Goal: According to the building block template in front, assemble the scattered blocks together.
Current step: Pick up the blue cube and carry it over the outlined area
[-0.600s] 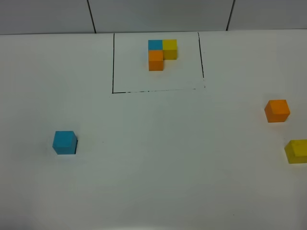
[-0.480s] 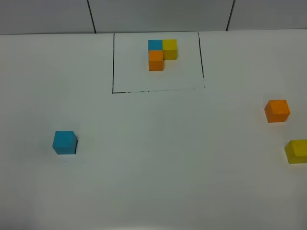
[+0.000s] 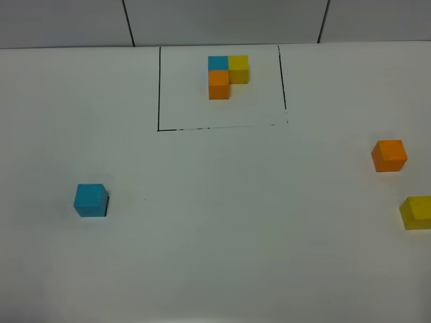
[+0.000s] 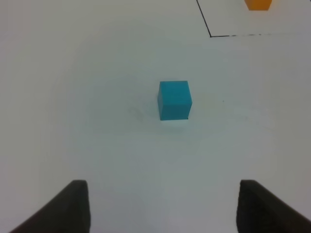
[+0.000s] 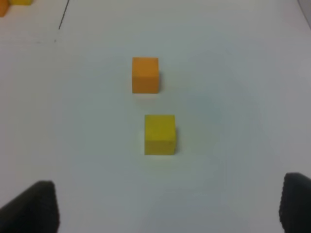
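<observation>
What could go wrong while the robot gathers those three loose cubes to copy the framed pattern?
1. The orange cube and the yellow cube lie close together ahead of the open right tool; closing on one might nudge the other.
2. The blue cube sits far off on the left, so the open left tool may have to carry it a long way; it could slip or twist.
3. The template is an L; swapping the orange and yellow sides would mirror it.

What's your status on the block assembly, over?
Left gripper open, right gripper open, both empty. Blue cube, orange cube, yellow cube apart, untouched. Nothing in the way.
</observation>
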You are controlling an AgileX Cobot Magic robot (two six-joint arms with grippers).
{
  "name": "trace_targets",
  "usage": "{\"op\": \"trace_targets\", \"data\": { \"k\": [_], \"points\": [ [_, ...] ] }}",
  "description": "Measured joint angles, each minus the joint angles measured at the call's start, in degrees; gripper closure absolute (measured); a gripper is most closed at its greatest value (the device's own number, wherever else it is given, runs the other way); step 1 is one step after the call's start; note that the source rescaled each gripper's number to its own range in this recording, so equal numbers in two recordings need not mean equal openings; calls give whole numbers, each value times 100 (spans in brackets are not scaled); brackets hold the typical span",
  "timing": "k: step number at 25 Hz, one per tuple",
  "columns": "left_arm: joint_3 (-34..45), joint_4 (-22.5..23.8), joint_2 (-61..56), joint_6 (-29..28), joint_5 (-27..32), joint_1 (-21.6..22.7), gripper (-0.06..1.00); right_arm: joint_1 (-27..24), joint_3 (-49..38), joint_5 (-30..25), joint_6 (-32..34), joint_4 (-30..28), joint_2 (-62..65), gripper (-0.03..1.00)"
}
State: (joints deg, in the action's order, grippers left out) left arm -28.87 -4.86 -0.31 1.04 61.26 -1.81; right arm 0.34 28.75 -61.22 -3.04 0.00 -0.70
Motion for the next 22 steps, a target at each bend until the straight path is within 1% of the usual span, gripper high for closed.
{"op": "trace_targets", "data": {
  "k": [22],
  "points": [
    [0, 0, 0, 5, 0, 0, 55, 0, 0, 0, 0, 0, 0, 16]
  ]
}}
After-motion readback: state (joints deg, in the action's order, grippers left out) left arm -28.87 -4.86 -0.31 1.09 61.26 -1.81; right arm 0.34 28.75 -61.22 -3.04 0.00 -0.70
